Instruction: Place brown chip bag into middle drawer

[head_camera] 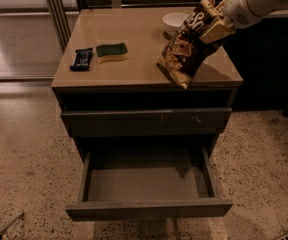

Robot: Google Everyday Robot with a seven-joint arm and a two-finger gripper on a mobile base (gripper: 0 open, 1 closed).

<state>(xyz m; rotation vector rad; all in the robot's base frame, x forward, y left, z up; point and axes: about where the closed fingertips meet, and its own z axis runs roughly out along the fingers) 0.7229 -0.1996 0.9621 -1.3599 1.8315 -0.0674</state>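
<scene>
my pincer (210, 20) is hanging over the far right part of the cabinet top (134, 74), clamping the upper end of the brown chip bag (184, 54). the bag is drooping down and to the left of the pincer, its lower end reaching the top; cannot tell if it is touching. the middle drawer (144, 185) is standing pulled out, well below the pincer and to its left. the white bowl (173, 20), just left of the pincer, is partly hiding behind the bag. the pincer is covering part of the bag's lettering. my arm is running off the upper right edge.
</scene>
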